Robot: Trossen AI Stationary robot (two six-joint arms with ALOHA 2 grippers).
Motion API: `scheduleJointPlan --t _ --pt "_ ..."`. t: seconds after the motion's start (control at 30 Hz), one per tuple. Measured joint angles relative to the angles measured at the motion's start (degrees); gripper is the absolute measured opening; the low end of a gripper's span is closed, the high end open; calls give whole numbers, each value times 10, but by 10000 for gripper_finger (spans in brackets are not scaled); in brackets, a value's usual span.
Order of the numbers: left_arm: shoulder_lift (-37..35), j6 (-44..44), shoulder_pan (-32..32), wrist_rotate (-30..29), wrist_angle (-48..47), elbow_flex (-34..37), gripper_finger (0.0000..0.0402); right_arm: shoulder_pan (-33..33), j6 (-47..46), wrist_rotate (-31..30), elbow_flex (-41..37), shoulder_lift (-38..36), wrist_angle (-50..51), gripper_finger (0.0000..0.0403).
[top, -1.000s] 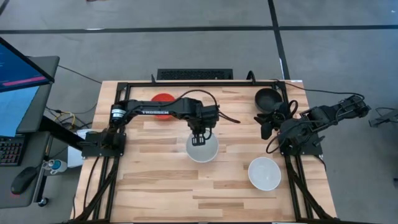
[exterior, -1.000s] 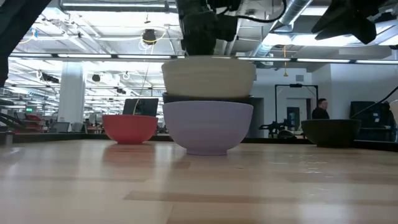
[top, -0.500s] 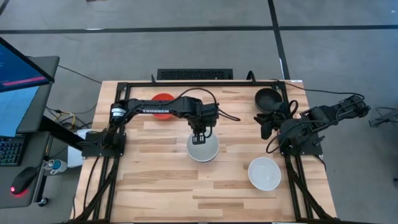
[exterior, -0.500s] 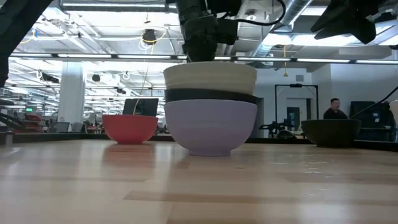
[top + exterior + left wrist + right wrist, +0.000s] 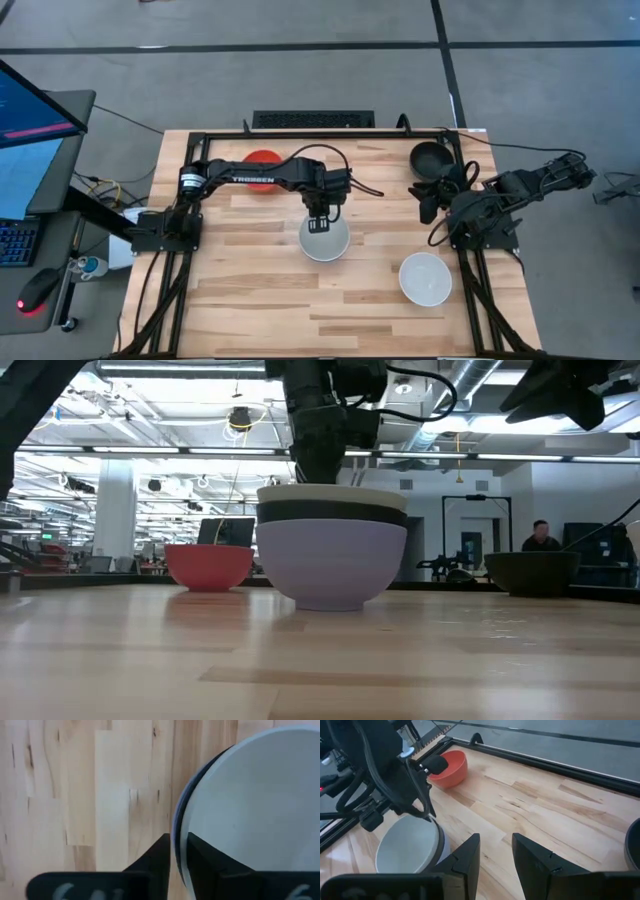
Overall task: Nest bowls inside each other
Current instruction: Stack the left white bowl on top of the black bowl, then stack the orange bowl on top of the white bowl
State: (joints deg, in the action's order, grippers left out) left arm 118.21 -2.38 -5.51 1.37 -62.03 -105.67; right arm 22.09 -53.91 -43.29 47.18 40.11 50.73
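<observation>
A stack of three bowls [image 5: 325,238] stands mid-table: a pale blue bowl [image 5: 330,565] on the wood, a black bowl [image 5: 332,513] inside it, and a white bowl [image 5: 332,492] inside that, only its rim band showing. My left gripper [image 5: 319,222] stands over the stack's far rim, opening on the white bowl. A red bowl [image 5: 262,160] sits at the far left, partly under the left arm. Another black bowl [image 5: 431,157] sits far right, and another white bowl [image 5: 425,278] near right. My right gripper [image 5: 430,198] hovers open beside the far-right black bowl, touching nothing. My left gripper is letting go of the white bowl at its far rim [image 5: 181,827], one finger inside the bowl and one outside. The fingers [image 5: 201,854] come from above, pointing down. The bowl sits level, nested deep in the black bowl.
A black frame rail [image 5: 320,133] runs along the table's far edge and down both sides. A keyboard [image 5: 313,119] lies beyond the far edge. Bare wood [image 5: 250,300] stretches across the near left. A person [image 5: 542,535] shows in the room behind the table.
My left gripper has moved down, and is now opening to let go of the white bowl's rim. The white bowl, which stood high above the black one, has sunk into it until only its rim band shows. The stack has stayed on the table.
</observation>
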Motion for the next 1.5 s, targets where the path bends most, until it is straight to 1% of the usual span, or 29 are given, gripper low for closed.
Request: scheduleJointPlan --t 0.17,0.3,0.4,0.47,0.53,0.57,0.6,0.63,0.7,0.77,0.83,0.93,0.97,1.07,1.13,1.2,1.27,1.3,1.4,1.5 --pt "0 14 11 15 -12 -12 104 0 3 0 0 0 4 138" --pt "-1 4 17 17 -16 -32 150 0 3 0 0 0 15 138" --pt "-1 1 22 -9 -23 -61 182 0 3 0 0 0 16 138" --pt "-1 -11 24 -65 -68 -86 196 0 3 0 0 0 18 138" --pt "-1 -25 22 -145 -119 -106 201 0 3 0 0 0 21 138" --pt "-5 -30 16 -177 -136 -110 201 0 3 0 0 0 22 138" --pt "-10 -38 7 -194 -148 -110 199 0 3 0 0 0 23 138" --pt "-16 -51 -5 -192 -154 -111 195 0 3 0 0 0 23 138" --pt "-33 -84 -31 -149 -143 -104 185 0 3 0 0 0 25 138" --pt "-51 -119 -55 -129 -136 -86 172 0 3 2 0 0 25 138" --pt "-72 -130 -84 -120 -125 -60 155 0 3 14 0 0 28 138" --pt "-125 -122 -131 -65 -69 6 130 0 0 33 0 0 34 138" --pt "-148 -119 -145 -52 -40 38 122 0 -1 35 0 0 37 138" --pt "-228 -109 -167 -57 39 147 104 0 -5 34 0 0 39 138" --pt "-283 -91 -171 -60 75 226 97 0 -5 30 0 0 40 138" --pt "-332 -72 -172 -59 97 299 95 -1 -6 29 0 0 40 138" --pt "-371 -51 -164 -51 111 354 97 -1 -10 26 0 0 41 138" --pt "-387 -38 -156 -58 113 377 99 -1 -15 24 0 0 41 138" --pt "-413 1 -143 -92 100 438 113 -1 -17 18 0 0 38 138" --pt "-432 0 -143 -107 104 483 132 -1 -20 12 0 0 37 138"
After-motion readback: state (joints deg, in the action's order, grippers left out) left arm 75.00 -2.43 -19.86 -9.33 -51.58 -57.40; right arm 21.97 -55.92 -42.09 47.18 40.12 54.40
